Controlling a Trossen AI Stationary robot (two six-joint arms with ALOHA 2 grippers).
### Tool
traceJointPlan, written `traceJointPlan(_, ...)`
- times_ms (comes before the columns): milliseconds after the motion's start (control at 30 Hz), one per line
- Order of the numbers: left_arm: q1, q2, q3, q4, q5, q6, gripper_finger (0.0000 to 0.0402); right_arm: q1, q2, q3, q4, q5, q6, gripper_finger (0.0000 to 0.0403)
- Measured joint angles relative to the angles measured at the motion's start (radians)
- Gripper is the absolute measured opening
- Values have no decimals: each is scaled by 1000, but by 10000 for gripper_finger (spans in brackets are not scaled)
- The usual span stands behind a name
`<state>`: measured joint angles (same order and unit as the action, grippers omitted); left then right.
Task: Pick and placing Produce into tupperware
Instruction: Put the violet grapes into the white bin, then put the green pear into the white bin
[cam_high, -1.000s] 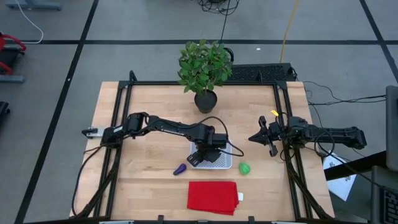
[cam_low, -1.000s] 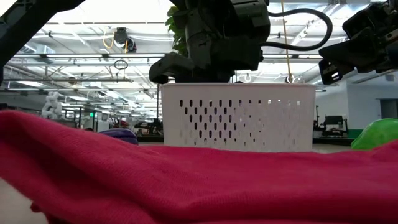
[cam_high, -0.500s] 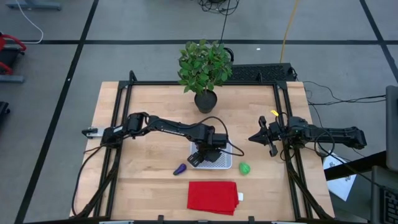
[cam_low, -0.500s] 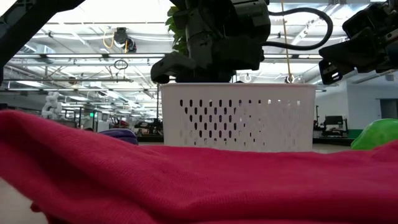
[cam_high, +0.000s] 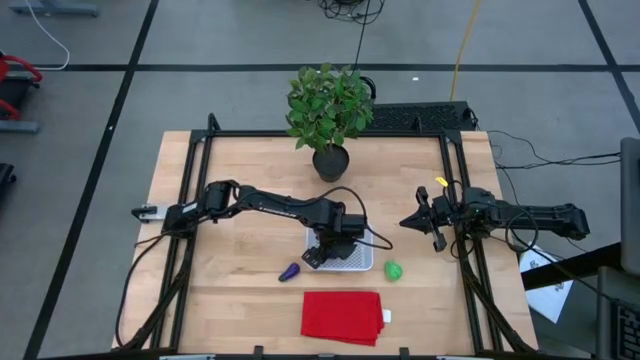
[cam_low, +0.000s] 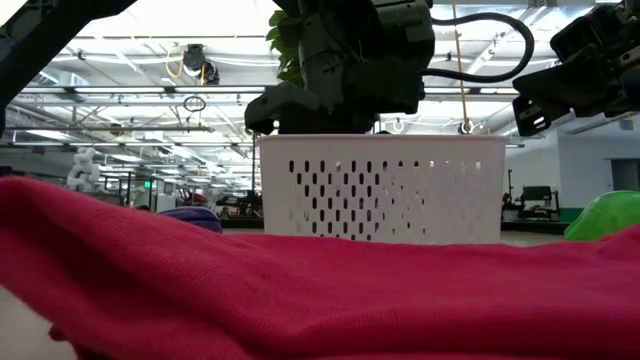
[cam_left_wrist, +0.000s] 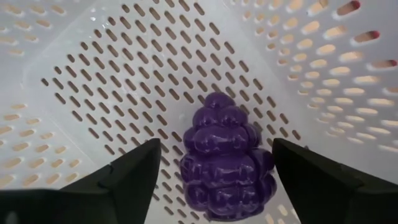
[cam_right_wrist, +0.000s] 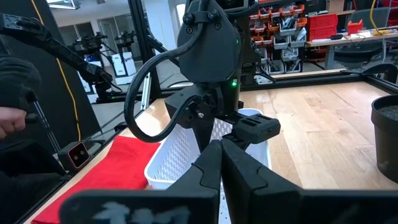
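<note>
The white tupperware (cam_high: 358, 264) stands at the table's middle, with a dark purple bunch-shaped produce piece (cam_left_wrist: 225, 168) lying on its perforated bottom. My left gripper (cam_left_wrist: 214, 148) points down into the tupperware, open, one finger on each side of that piece. An elongated purple piece (cam_high: 289, 272) lies on the table left of the tupperware, and a green round piece (cam_high: 393, 270) lies right of it. My right gripper (cam_high: 405, 222) waits shut at the table's right side.
A red cloth (cam_high: 342, 317) lies flat near the front edge, filling the low view's foreground. A potted plant (cam_high: 328, 105) stands at the far middle. Black frame rails run along the table's left and right sides.
My left gripper's fingers have spread a little wider over the tupperware, and the arm has stayed in place.
</note>
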<state>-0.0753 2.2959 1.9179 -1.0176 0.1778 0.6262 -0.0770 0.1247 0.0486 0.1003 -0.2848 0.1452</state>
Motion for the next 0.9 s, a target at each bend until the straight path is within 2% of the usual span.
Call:
traceJointPlan(100,0,0,0,2,-4,0,314,0,0,0,0,0,0,0)
traceJointPlan(233,-5,0,16,-30,-78,2,315,0,0,0,0,0,0,0)
traceJointPlan(633,-6,-2,229,-164,-82,-20,311,0,0,0,0,0,0,0)
traceJointPlan(767,-6,-2,250,-168,-81,-26,273,0,0,0,0,0,0,0)
traceJointPlan(900,-6,0,250,-177,-81,-34,183,0,0,0,0,0,0,0)
